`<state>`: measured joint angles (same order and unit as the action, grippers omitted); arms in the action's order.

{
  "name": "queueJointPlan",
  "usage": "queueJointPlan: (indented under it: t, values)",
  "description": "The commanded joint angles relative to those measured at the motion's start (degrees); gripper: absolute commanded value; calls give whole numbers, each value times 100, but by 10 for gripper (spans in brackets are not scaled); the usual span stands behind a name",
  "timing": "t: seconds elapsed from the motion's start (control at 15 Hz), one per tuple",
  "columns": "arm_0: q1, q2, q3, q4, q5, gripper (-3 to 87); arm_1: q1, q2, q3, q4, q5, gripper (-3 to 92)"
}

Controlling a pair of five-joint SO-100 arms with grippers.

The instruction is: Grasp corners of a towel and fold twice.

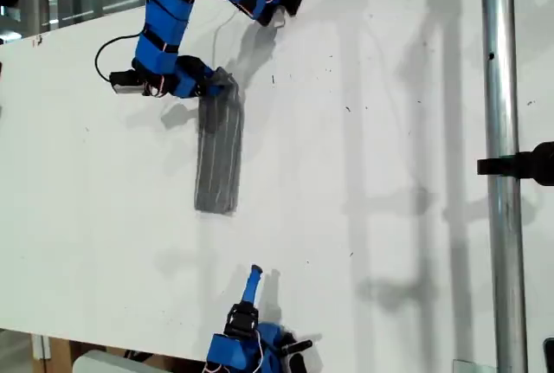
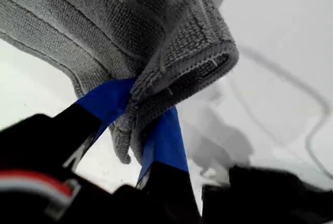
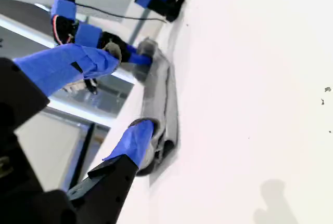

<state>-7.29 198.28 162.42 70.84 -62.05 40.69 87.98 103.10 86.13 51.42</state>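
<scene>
My first gripper [image 1: 216, 86], toward the exterior view's upper left, is clamped on one end of the towel [image 1: 218, 152]; the first wrist view shows grey ribbed fabric bunched and doubled over between the two blue-taped jaws of this gripper [image 2: 139, 125], with a rounded fold of cloth bulging just beyond them. From that gripper the towel runs away as a long, narrow, folded strip lying flat on the white counter [image 1: 389, 131], its far end squared off and free. My second gripper [image 1: 254, 276] sits near the exterior view's lower edge, well apart from the towel's free end and touching nothing. In the second wrist view its blue-taped jaws stand wide apart with only air between them [image 3: 117, 102], and the towel [image 3: 161, 104] lies ahead of it, stretching to the first gripper [image 3: 140, 55] at the far end. At the exterior view's right a metal pole [image 1: 504, 174] runs level across the counter.
</scene>
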Motion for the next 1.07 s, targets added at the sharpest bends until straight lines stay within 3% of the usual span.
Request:
queueJointPlan:
  t: [0.0,0.13,0.2,0.33,0.47,0.87,1.0]
  values:
    - [79,35,-9,-79,-9,210,-396,1292,466,1582,589,-2]
    - [114,35,-9,-79,0,209,-1336,1441,79,2769,1521,-3]
    - [167,35,-18,-79,-18,208,-1872,1477,-633,2602,1644,-3]
    - [193,35,-9,-88,18,208,-2250,1389,-1573,870,1107,-3]
    - [246,35,-18,-88,9,206,-2145,984,-1951,-88,905,-3]
    - [325,35,-18,-88,-26,205,-1397,-299,-1837,-2136,536,-3]
    - [352,35,-18,-88,-53,205,-1336,-519,-1828,-2689,519,300]
